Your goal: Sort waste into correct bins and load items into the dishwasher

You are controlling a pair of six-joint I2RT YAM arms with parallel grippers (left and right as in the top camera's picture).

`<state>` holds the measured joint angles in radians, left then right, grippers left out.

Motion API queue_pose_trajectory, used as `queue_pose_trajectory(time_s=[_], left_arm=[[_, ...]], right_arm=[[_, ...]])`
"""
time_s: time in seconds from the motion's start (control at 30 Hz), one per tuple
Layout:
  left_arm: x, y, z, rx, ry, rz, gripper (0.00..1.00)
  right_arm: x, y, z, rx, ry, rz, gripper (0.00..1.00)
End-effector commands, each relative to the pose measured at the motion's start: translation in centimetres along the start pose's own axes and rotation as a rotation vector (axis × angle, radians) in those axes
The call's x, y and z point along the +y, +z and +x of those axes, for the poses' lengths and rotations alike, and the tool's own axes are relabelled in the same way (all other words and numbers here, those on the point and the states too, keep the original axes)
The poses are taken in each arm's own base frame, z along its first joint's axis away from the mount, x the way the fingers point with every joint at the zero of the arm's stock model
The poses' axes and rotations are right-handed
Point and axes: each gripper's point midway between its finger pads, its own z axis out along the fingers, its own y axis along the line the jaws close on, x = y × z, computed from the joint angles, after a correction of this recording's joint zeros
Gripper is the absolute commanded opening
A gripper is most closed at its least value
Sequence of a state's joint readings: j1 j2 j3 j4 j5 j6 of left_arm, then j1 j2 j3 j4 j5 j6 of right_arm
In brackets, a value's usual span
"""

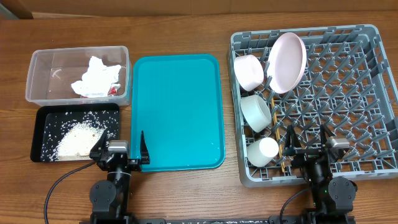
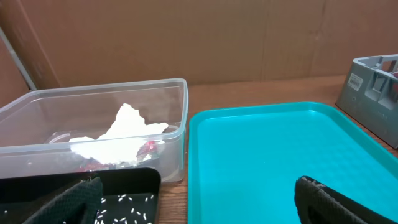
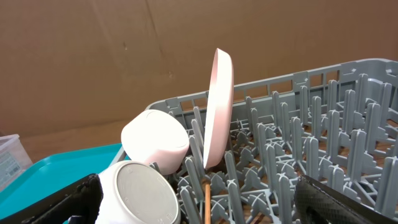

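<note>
The crumpled white napkin [image 1: 94,78] and the red wrapper [image 1: 113,90] lie in the clear tub [image 1: 43,57]; both also show in the left wrist view, napkin [image 2: 121,134], wrapper [image 2: 148,147]. Rice [image 1: 78,138] lies in the black tray [image 1: 45,118]. The grey rack [image 1: 367,93] holds the upright plate [image 1: 286,61], two bowls [image 1: 249,70] [image 1: 256,112], the cup [image 1: 262,151] and the chopsticks [image 1: 277,118]. My left gripper [image 1: 119,149] is open and empty over the black tray and teal tray edge. My right gripper [image 1: 309,142] is open and empty over the rack's front.
The teal tray [image 1: 177,112] lies bare between the bins and the rack. A brown cardboard wall [image 2: 186,37] stands behind the table. Bare wooden table [image 1: 186,193] runs along the front edge by both arm bases.
</note>
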<state>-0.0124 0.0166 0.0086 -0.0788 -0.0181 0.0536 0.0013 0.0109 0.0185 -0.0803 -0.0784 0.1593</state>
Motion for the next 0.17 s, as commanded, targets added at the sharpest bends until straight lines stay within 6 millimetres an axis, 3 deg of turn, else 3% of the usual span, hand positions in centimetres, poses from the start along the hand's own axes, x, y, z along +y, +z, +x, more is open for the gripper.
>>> queue_pose_trajectory(time_s=[0.0, 0.13], left_arm=[[-0.06, -0.04, -0.12, -0.010, -0.013, 0.006, 1.00], [-0.06, -0.04, -0.12, -0.010, -0.013, 0.006, 1.00]], right_arm=[[-0.05, 0.02, 0.20, -0.002, -0.004, -0.001, 1.00], [-0.06, 0.02, 0.20, -0.002, -0.004, -0.001, 1.00]])
